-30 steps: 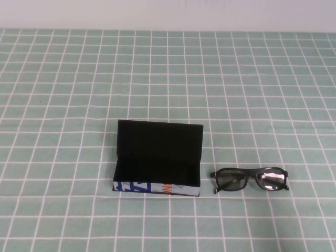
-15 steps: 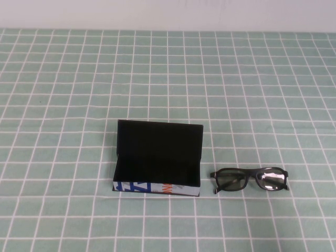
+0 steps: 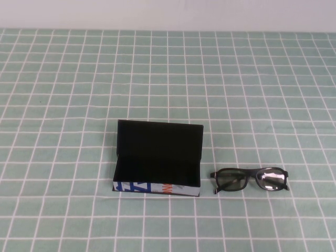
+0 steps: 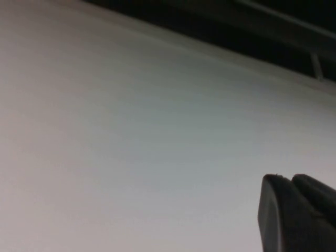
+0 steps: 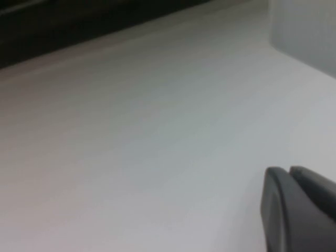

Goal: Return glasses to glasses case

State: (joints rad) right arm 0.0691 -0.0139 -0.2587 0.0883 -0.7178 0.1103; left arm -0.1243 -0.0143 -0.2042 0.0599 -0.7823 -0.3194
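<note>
Glasses (image 3: 250,180) lie on the worktop (image 3: 262,94), its cloth green with white checks, just to the right of the glasses case (image 3: 157,158) and apart from it. The case stands open, its flap lid raised at the back and its printed white front toward the robot. Neither arm shows in the high view, so both sets of jaws are away from the glasses. Left gripper (image 4: 296,212) appears only as a dark tip at its wrist view's edge, facing a plain pale surface; right gripper (image 5: 299,210) shows the same. Both sets of jaws are closed, with nothing between them.
</note>
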